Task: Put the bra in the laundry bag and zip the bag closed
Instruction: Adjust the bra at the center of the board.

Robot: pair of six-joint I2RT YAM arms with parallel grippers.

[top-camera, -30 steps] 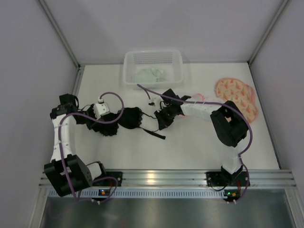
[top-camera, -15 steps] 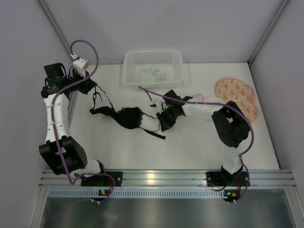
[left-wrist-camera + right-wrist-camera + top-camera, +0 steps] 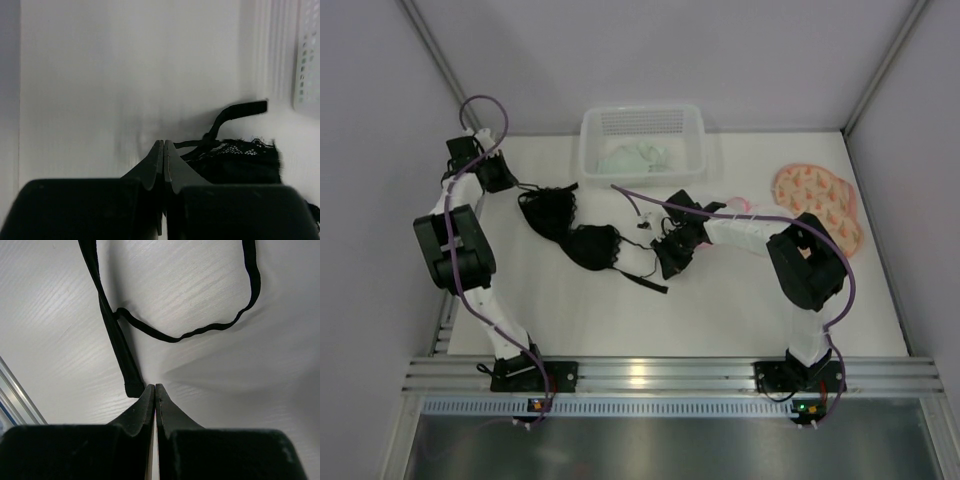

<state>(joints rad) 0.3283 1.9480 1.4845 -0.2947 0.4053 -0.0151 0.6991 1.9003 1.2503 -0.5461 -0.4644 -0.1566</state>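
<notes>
The black lace bra point(image 3: 590, 245) lies on the white table left of centre, its left cup pulled toward the back left. My left gripper point(image 3: 512, 183) sits at the far back left, shut. A thin bra strap point(image 3: 200, 144) runs straight into its closed tips point(image 3: 164, 142), with lace point(image 3: 240, 157) just beyond. My right gripper point(image 3: 665, 265) rests low at the table's middle, shut with nothing in it point(image 3: 155, 386). A loose strap end point(image 3: 131, 386) lies right beside it. The orange-patterned laundry bag point(image 3: 817, 205) lies flat at the right, apart from both grippers.
A white perforated basket point(image 3: 590, 150) holding pale green cloth stands at the back centre; its wall point(image 3: 307, 55) shows to the right in the left wrist view. The left wall is close behind my left arm. An aluminium rail point(image 3: 670, 375) runs along the near edge.
My left arm swung from the bra's left cup out to the back left, dragging that cup and strap with it. The right arm stayed put.
</notes>
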